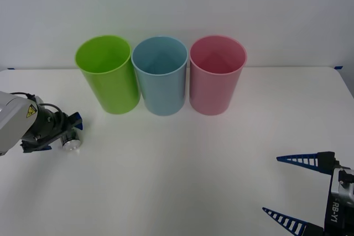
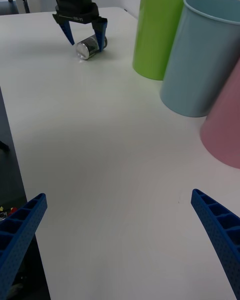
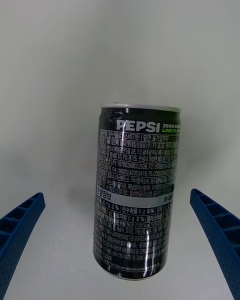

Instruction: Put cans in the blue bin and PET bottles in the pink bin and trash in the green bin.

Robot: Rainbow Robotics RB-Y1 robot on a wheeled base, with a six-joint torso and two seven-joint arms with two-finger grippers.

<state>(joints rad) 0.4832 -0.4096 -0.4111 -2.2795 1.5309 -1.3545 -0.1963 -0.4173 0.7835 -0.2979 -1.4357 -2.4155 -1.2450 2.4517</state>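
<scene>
Three tall cup-shaped bins stand upright in a row near the far edge of the white worktop [image 1: 182, 158]: the green bin [image 1: 108, 74] on the left, the blue bin [image 1: 160, 75] in the middle, and the pink bin [image 1: 215, 74] on the right. Neighbouring rims sit just beside each other, the green and blue ones looking as if they touch.

The can [image 1: 70, 142] lies on its side close to the worktop's left edge, nearer the robot than the green bin and well apart from it. It has a dark label with pale print and a silver end turned toward the middle of the worktop.

The left claw [image 1: 66, 135] is down at the can, its blue fingers spread on either side of it. In the left wrist view the can [image 3: 136, 190] sits between the two fingers [image 3: 17, 230] with clear white worktop showing on both sides, so the claw is released and not gripping. The right wrist view shows the same arrangement from across the worktop, the left claw [image 2: 86, 41] straddling the can [image 2: 90, 47].

The right claw [image 1: 296, 194] is near the front right corner of the worktop, fingers wide apart and holding nothing.
</scene>
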